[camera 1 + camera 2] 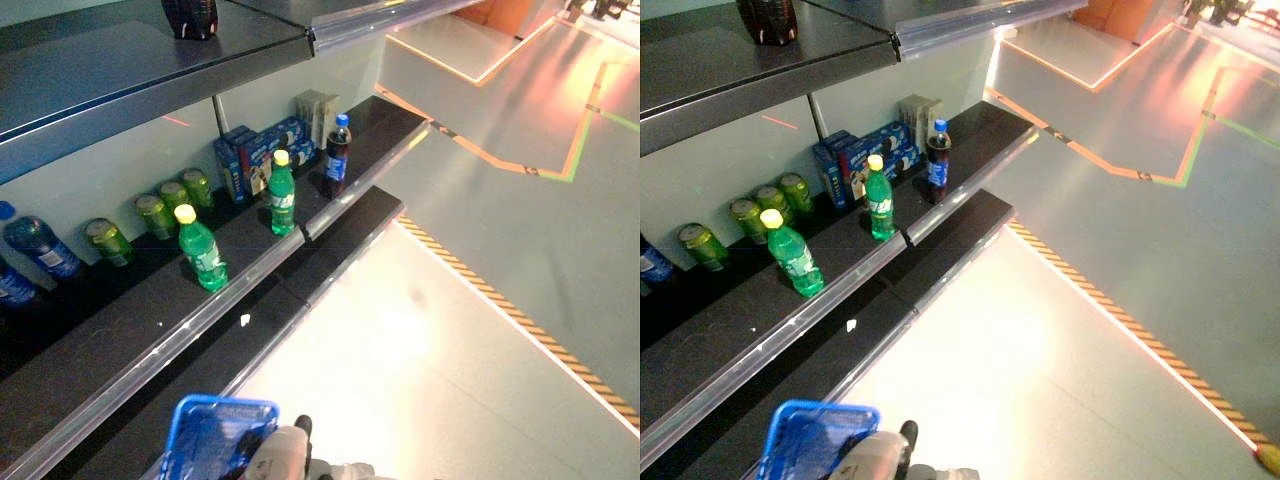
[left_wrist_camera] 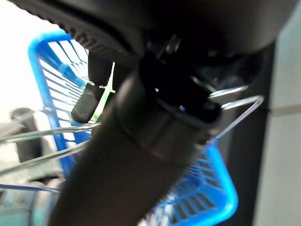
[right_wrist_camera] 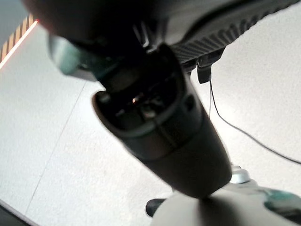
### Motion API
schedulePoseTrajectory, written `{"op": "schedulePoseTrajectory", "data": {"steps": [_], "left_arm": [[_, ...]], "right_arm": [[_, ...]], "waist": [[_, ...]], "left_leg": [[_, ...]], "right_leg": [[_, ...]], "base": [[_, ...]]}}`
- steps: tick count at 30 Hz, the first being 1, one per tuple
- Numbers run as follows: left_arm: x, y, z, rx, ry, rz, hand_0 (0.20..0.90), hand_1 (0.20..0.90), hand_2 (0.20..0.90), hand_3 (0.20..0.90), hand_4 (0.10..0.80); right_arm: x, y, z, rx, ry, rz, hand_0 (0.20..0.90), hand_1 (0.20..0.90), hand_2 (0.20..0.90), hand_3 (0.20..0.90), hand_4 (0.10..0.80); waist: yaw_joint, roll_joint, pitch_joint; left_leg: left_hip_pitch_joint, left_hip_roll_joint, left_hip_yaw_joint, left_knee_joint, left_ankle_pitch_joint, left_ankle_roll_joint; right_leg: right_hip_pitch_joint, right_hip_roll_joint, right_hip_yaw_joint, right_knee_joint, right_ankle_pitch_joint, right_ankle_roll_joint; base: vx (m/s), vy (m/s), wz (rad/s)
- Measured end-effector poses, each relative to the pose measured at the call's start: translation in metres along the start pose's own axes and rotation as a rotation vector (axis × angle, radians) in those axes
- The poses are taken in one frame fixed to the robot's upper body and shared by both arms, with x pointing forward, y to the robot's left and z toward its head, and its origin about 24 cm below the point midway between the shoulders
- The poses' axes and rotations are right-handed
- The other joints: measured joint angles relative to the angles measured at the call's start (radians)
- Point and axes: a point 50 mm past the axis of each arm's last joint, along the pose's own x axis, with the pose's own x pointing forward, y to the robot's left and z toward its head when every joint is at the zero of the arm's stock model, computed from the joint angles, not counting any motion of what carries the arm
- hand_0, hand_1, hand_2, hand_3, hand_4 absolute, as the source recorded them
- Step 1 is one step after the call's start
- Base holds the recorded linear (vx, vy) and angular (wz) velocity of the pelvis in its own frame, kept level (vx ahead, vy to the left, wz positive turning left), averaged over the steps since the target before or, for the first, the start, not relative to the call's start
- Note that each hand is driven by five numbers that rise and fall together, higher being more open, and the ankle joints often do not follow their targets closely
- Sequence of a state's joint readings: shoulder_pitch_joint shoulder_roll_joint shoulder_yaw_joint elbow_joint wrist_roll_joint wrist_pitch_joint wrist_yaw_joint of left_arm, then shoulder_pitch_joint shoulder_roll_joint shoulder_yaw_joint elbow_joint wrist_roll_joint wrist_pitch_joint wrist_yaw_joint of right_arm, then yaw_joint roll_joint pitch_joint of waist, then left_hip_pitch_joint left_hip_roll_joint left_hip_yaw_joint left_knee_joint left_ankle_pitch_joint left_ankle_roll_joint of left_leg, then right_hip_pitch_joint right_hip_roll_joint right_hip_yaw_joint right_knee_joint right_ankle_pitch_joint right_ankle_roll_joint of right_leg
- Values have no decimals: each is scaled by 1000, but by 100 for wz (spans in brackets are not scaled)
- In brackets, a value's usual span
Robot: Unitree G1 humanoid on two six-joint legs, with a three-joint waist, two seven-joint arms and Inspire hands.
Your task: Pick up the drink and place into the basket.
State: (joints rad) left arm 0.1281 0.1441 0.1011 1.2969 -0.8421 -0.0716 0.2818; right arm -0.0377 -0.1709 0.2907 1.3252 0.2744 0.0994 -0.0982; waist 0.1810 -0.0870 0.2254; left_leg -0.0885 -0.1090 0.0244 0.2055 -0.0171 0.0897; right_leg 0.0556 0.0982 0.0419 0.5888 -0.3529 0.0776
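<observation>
The left hand (image 2: 141, 117) fills its wrist view as a dark bulk, with one finger (image 2: 87, 96) bent downward. The right hand (image 3: 160, 127) hangs low, its thumb jutting forward; its fingers are not discernible.

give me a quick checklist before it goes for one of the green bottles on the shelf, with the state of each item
1. Nearer green bottle upright near the shelf's front edge: ok.
2. Second green bottle upright, apart from the dark cola bottle: ok.
3. Blue basket carried, left hand at its wire handle: ok.
4. Basket empty: cannot tell.
5. Right hand free, over floor: ok.
6. Right hand's reach to the shelf: cannot tell.
</observation>
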Motion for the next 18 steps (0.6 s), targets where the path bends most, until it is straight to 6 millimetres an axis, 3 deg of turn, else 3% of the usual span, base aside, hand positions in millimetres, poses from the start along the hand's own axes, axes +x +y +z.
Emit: {"op": "schedulePoseTrajectory", "data": {"steps": [1,2,3,4,6,8,9,11,12,13,14,15,16,18], "left_arm": [[1,11,-5,10,9,25,300,300,300,200,100],[2,15,-3,22,9,38,300,300,300,200,100],[2,19,-1,36,2,46,300,300,300,200,100],[2,16,0,56,0,37,300,300,300,200,100],[2,13,0,92,-5,27,300,300,300,200,100],[3,18,6,107,-18,40,300,300,300,200,100],[4,21,13,121,-32,48,300,300,300,200,100],[5,21,21,124,-49,50,300,300,300,200,100],[5,21,24,131,-60,46,300,300,300,200,100],[5,19,27,137,-73,33,300,300,300,200,100],[5,20,31,136,-90,29,300,300,300,200,100],[5,20,36,133,-109,26,300,300,300,200,100],[5,16,33,126,-110,16,300,300,300,200,100],[3,15,20,78,-104,47,300,300,300,200,100]], "right_arm": [[0,-2,2,3,-16,-4,900,900,900,900,800],[0,-2,2,6,-26,-7,900,900,900,900,800],[0,-2,3,11,-37,-16,900,900,900,900,800],[0,-5,5,22,-48,-31,900,900,900,900,800],[0,-13,10,54,-68,-73,900,900,900,900,800],[0,-21,10,66,-82,-94,900,900,900,900,800],[0,-20,11,70,-91,-97,900,900,900,900,800],[0,-21,2,90,-68,-102,900,900,900,900,800],[0,-20,0,109,-56,-102,900,900,900,900,800],[0,-18,-1,124,-48,-98,900,900,900,900,800],[0,-14,-2,127,-44,-89,900,900,900,900,800],[0,-11,-2,128,-44,-81,900,900,900,900,800],[0,-11,-1,127,-49,-79,900,900,900,900,800],[0,-19,6,104,-56,-93,900,900,900,900,800]], "waist": [[4,2,-12],[4,5,-17],[1,5,-29],[-13,12,-29],[-36,35,-41],[-70,44,-44],[-84,41,-45],[-112,28,-40],[-117,25,-39],[-121,19,-36],[-124,12,-35],[-126,11,-31],[-129,26,-30],[-109,67,-53]], "left_leg": [[26,-3,21,18,-34,3],[48,-1,17,13,-41,7],[68,9,12,-14,-42,8],[89,22,13,-40,-31,14],[99,59,1,-73,-30,14],[103,87,-52,-88,-28,8],[102,99,-81,-94,-30,-9],[107,98,-124,-101,-38,-46],[112,98,-131,-102,-44,-55],[127,103,-152,-107,-53,-76],[147,115,-173,-119,-59,-105],[174,141,-189,-137,-64,-141],[214,180,-207,-168,-65,-158],[217,265,-210,-138,-72,-160]], "right_leg": [[-83,-5,10,290,57,104],[-98,-5,10,343,101,122],[-114,-25,-10,345,112,100],[-129,-79,-70,323,95,56],[-182,-161,-88,236,86,44],[-193,-200,-88,-4,103,51],[-197,-233,-82,-177,143,48],[-193,-320,-79,-406,276,73],[-195,-336,-65,-438,309,89],[-186,-350,-39,-477,345,86],[-172,-349,-33,-469,356,78],[-159,-328,-37,-457,409,81],[-146,-291,-48,-450,409,61],[-141,-209,-93,-438,390,4]], "base": [[342,-198,-11],[341,-220,17],[261,-210,42],[223,-252,49],[236,-329,42],[316,-462,37],[368,-586,50],[265,-474,64],[151,-372,63],[116,-408,54],[128,-488,59],[136,-519,53],[141,-545,29],[143,-669,-13]]}}
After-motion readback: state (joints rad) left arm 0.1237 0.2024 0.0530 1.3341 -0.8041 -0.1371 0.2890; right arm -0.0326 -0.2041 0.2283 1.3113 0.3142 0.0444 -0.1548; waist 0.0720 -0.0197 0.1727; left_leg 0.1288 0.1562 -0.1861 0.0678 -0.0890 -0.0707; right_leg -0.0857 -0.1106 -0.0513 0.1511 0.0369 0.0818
